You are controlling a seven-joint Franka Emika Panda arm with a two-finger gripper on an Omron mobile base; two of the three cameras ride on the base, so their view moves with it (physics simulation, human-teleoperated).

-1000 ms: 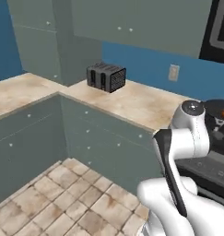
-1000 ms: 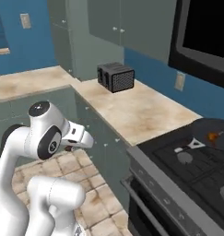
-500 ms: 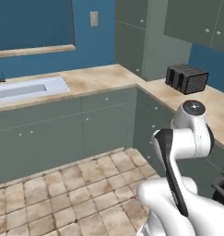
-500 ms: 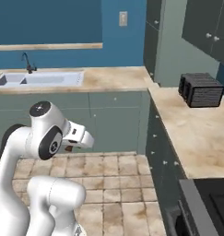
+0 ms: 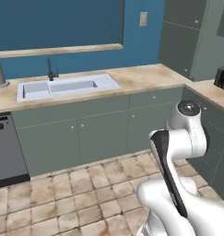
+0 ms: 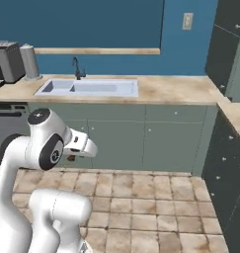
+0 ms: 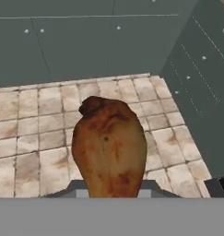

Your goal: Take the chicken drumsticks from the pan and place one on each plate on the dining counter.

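Observation:
One reddish-brown chicken drumstick (image 7: 109, 147) stands upright in the hand view, rising from between the jaws of my gripper (image 7: 111, 192), which is shut on it. It hangs above the tiled floor, in front of grey-green cabinet doors. In the right base view the arm is folded close to the base, and a small reddish bit of the drumstick (image 6: 70, 158) peeks out under the white hand. The pan, the plates, the dining counter and the second drumstick are out of view.
A beige worktop (image 5: 136, 78) with a white sink (image 5: 62, 87) and a dark faucet (image 5: 50, 70) runs ahead over grey-green cabinets. A dishwasher (image 5: 7, 147) stands at the left, corner cabinets (image 6: 230, 168) at the right. Tiled floor (image 5: 76, 193) lies between.
Both base views have swung round with the base: the stove and toaster slid off to the right, and the sink counter now lies ahead. The arm keeps its folded pose.

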